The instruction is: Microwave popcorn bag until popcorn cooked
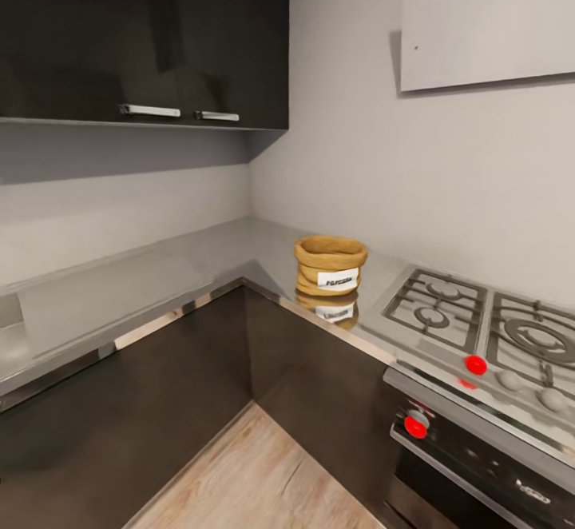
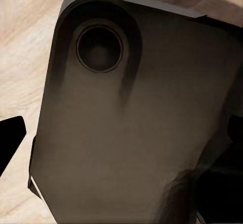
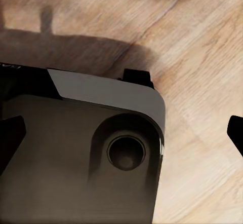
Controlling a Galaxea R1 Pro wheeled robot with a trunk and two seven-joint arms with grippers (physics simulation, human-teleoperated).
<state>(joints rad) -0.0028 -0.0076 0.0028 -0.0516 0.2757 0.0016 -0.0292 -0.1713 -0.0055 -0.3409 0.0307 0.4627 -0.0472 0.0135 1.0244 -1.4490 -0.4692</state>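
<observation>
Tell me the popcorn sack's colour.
Tan-brown burlap popcorn sack with a white rectangular label, clearest in the head view.

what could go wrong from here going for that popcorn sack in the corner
1. The small tan burlap popcorn bag stands close beside the steel gas hob; a wide reach could knock the grates or red knobs.
2. It sits near the front edge of the glossy grey countertop, so a clumsy nudge might tip it onto the wooden floor.
3. The sack is soft and open-topped; squeezing hard could crush it or spill its contents.
</observation>
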